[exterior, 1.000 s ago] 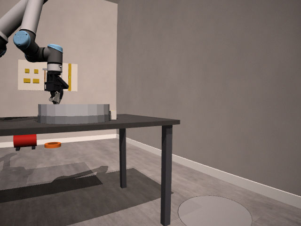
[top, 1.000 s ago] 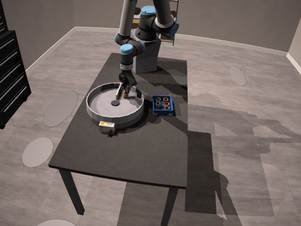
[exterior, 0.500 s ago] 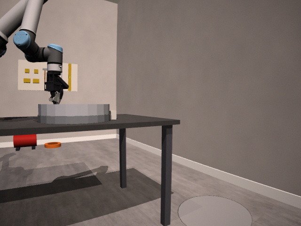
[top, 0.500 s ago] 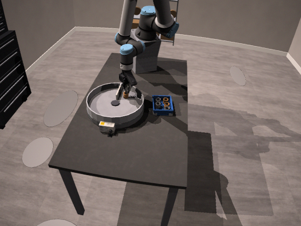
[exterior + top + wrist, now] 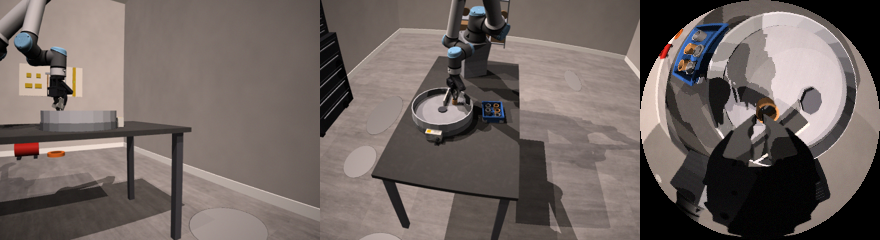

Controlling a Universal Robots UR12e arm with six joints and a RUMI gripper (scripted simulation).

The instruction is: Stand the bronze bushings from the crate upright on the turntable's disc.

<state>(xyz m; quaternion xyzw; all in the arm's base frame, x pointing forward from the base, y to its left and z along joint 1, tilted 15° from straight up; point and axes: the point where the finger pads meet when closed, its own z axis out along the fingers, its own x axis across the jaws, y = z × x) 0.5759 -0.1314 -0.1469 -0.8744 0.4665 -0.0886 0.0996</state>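
Note:
A bronze bushing (image 5: pixel 454 102) (image 5: pixel 761 108) stands upright on the turntable's disc (image 5: pixel 431 114) (image 5: pixel 790 60), between the hub (image 5: pixel 442 109) (image 5: pixel 811 100) and the rim. My gripper (image 5: pixel 454 97) (image 5: pixel 59 109) (image 5: pixel 759 115) is at the bushing's upper edge, its fingertips slightly parted about the near wall. It is just open; the tips are partly hidden. The blue crate (image 5: pixel 493 119) to the right holds two bronze bushings, one farther back (image 5: pixel 496 107) and one nearer (image 5: pixel 497 112), and three steel ones, among them a steel bushing (image 5: pixel 488 112) in the left row.
A tall grey wall (image 5: pixel 459 124) (image 5: pixel 77 117) rings the disc. A pale upright plate (image 5: pixel 446 98) stands inside it, close beside the gripper. A control box (image 5: pixel 433 135) (image 5: pixel 120 121) sits at the turntable's front. The crate stands right of the wall.

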